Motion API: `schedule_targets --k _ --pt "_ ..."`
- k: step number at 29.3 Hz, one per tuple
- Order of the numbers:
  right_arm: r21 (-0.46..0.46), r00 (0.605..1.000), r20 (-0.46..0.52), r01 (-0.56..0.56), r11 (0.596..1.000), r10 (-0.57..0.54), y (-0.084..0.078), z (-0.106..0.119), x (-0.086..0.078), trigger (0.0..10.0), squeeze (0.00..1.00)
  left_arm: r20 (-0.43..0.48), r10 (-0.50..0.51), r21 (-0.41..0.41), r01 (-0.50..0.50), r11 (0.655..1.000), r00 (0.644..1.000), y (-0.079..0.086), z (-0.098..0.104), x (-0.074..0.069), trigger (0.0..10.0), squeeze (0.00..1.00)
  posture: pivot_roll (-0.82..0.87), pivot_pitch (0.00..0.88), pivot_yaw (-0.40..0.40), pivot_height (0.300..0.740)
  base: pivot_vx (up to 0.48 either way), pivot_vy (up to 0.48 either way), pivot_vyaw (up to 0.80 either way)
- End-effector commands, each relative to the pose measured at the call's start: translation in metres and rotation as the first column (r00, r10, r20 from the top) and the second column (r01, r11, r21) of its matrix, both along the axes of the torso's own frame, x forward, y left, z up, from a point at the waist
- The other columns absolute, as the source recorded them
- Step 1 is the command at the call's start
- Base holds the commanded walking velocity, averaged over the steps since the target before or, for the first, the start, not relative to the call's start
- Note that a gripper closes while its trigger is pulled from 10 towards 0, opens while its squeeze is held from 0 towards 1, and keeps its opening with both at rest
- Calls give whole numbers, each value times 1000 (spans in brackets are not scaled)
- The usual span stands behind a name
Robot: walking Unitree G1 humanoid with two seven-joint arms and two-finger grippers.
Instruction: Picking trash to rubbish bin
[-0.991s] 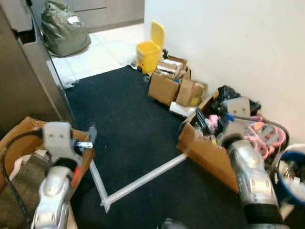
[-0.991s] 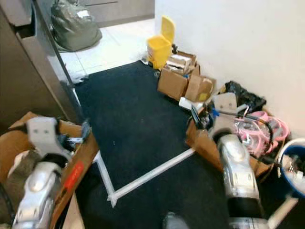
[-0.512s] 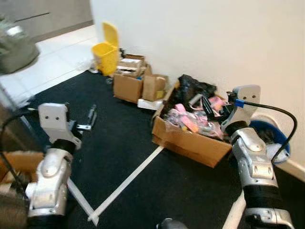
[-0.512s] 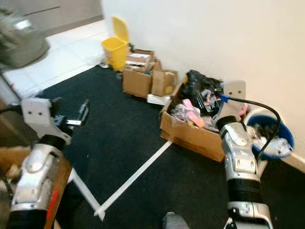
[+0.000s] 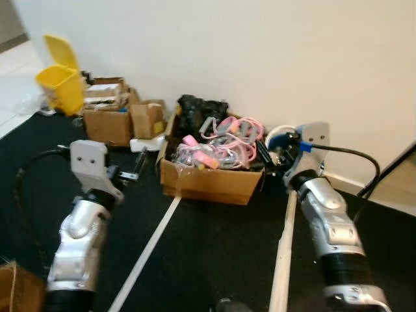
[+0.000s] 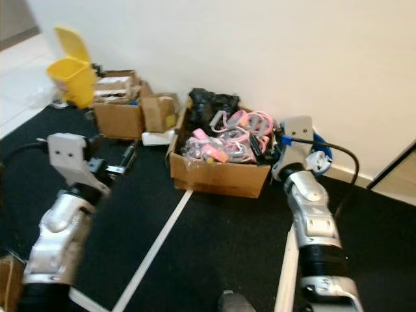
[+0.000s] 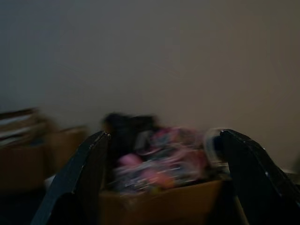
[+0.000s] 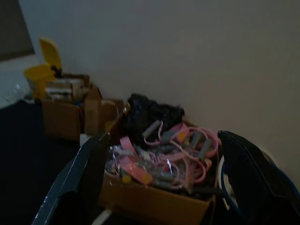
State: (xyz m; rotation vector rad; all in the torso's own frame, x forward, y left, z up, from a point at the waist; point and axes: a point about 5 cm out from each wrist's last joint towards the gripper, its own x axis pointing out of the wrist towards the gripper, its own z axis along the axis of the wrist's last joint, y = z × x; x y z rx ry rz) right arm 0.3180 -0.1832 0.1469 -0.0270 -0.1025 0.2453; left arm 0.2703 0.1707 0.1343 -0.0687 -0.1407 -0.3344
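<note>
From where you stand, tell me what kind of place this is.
Probably a storage or utility corner indoors: cardboard boxes of odds and ends line a plain white wall, a yellow bin stands open, and white tape marks the dark carpet.

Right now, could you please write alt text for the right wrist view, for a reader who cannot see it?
An open cardboard box full of pink and grey cords stands against a white wall, framed by the right claw's two spread black fingers. A black bag lies at the box's back, and smaller boxes and a yellow bin stand farther along the wall.
</note>
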Motion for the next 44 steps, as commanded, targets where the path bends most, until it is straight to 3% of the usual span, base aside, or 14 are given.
schedule_targets --k 1,7,44 --pt "13 998 -32 -61 998 61 13 -8 -4 10000 0 -23 -34 -26 33 999 999 -4 -4 -4 10000 0 19 0 -8 740 0 0 -788" --pt "-8 992 -44 -119 993 119 25 -14 -6 10000 0 -37 -91 -25 90 996 995 -13 -11 -6 10000 0 19 0 -8 740 0 0 -788" --pt "3 992 -54 -116 993 116 20 -14 0 10000 0 -32 -119 -19 118 993 992 -12 -12 0 10000 0 19 0 -9 740 0 0 -788"
